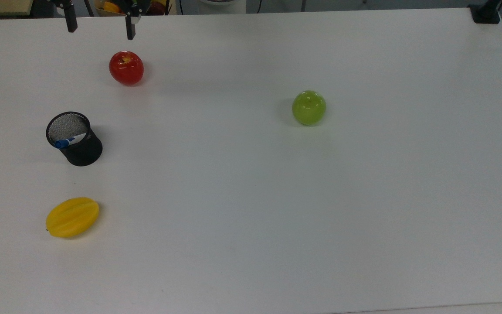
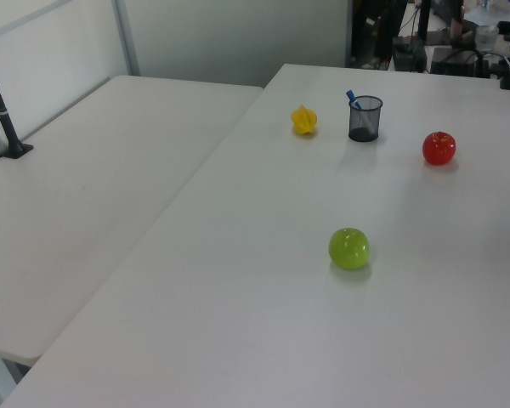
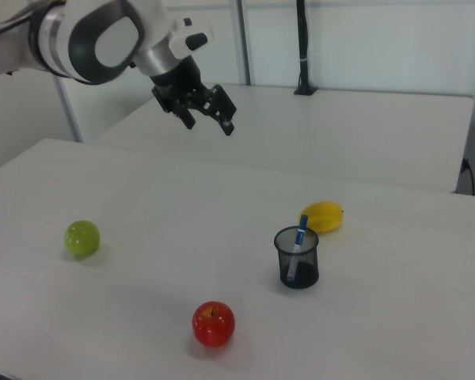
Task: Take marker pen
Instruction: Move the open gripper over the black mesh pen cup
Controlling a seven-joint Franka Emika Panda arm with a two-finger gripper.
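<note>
The gripper (image 3: 209,123) hangs high above the table (image 1: 277,196), fingers spread and empty. Nothing is grasped yet; reaching, gripping and lifting all remain. The pen (image 3: 298,240) stands tilted in the mesh cup (image 3: 298,260), cap up, well below the gripper and toward the right view's right, between apple (image 3: 214,323) and yellow fruit (image 3: 321,216).

Two apples are sitting on the white table (image 1: 277,226): one red (image 1: 126,67), one green (image 1: 309,107). One yellow fruit (image 1: 72,216), possibly a starfruit, is lying near one black mesh cup (image 1: 75,139), which is holding one marker (image 1: 69,141). One arm is hanging above with one gripper (image 3: 209,122), its two fingers (image 1: 130,27) showing apart. A second table (image 2: 93,195) is standing alongside, making two tables in all.
</note>
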